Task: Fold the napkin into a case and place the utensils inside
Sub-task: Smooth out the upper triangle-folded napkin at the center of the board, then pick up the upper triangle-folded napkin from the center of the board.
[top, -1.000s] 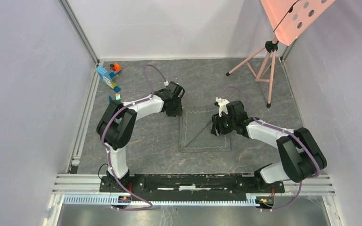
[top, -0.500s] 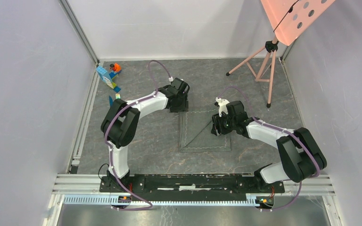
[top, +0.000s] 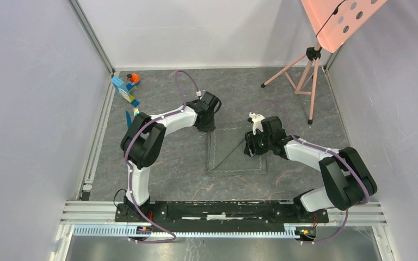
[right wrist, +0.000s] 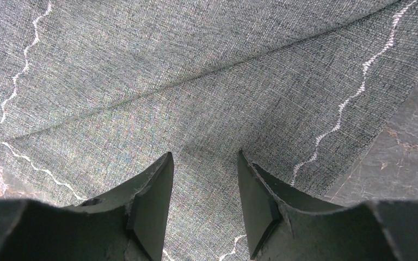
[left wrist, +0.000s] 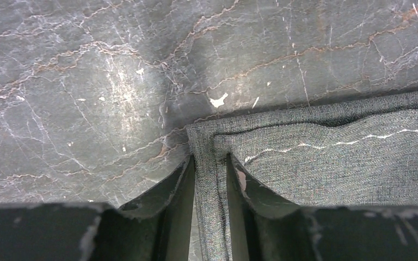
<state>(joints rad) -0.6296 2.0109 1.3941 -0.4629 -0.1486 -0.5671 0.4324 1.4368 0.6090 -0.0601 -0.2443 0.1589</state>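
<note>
left fingers (left wrist: pixel 211 168) reached napkin (top: pixel 234 155) corner, closing around it (right fingers (right wrist: pixel 204 179) spread).

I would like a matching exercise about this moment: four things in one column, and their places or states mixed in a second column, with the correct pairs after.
Things:
1. left gripper
2. right gripper
3. toy blocks
4. tripod

Places or states:
A. far right of the table
B. fingers astride the napkin's corner edge
C. far left corner of the table
D. open above the middle of the cloth

Pairs: 1-B, 2-D, 3-C, 4-A
</note>
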